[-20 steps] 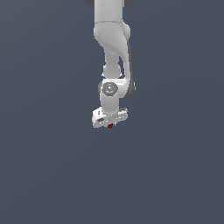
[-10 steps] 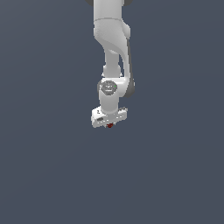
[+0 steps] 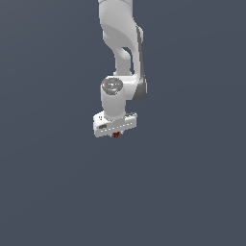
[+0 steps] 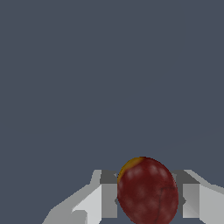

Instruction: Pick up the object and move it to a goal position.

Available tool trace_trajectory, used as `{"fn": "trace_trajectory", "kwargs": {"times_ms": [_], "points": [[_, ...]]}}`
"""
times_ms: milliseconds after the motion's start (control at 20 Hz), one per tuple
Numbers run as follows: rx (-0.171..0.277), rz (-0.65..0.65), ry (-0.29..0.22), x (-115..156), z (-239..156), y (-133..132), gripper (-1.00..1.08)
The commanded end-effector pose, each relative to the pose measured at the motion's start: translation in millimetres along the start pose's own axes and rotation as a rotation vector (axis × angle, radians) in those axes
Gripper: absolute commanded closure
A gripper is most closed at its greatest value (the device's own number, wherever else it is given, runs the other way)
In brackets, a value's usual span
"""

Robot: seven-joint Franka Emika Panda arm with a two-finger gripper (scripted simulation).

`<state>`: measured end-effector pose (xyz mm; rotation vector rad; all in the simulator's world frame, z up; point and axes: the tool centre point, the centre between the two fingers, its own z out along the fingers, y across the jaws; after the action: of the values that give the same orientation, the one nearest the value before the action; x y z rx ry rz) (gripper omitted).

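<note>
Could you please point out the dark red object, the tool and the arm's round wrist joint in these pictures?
dark red object [image 4: 148,192]: wrist view, middle of its rounded red face.
tool [image 3: 115,135]: exterior view, between the fingertips, under the white body.
round wrist joint [image 3: 113,85]: exterior view, its grey circular cap.

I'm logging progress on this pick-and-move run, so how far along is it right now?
Done: the grasp. In the wrist view the dark red object sits between the gripper fingers, which press on both its sides. In hand: the exterior view shows the gripper holding the object at its underside. Left: reaching the goal position; no goal marker is visible, so the remaining travel cannot be judged.
</note>
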<state>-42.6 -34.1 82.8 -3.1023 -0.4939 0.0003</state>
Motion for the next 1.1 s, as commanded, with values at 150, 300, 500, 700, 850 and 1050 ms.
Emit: {"fn": "trace_trajectory", "kwargs": {"times_ms": [150, 300, 500, 700, 850, 1050], "points": [[0.001, 0.0, 0.001, 10, -51, 23, 1.08], [0.001, 0.0, 0.001, 16, -81, 36, 1.08], [0.001, 0.0, 0.001, 25, -120, 54, 1.08], [0.001, 0.0, 0.001, 33, -154, 70, 1.08], [0.001, 0.0, 0.001, 38, -173, 79, 1.08], [0.0, 0.0, 0.0, 43, -193, 89, 1.08]]}}
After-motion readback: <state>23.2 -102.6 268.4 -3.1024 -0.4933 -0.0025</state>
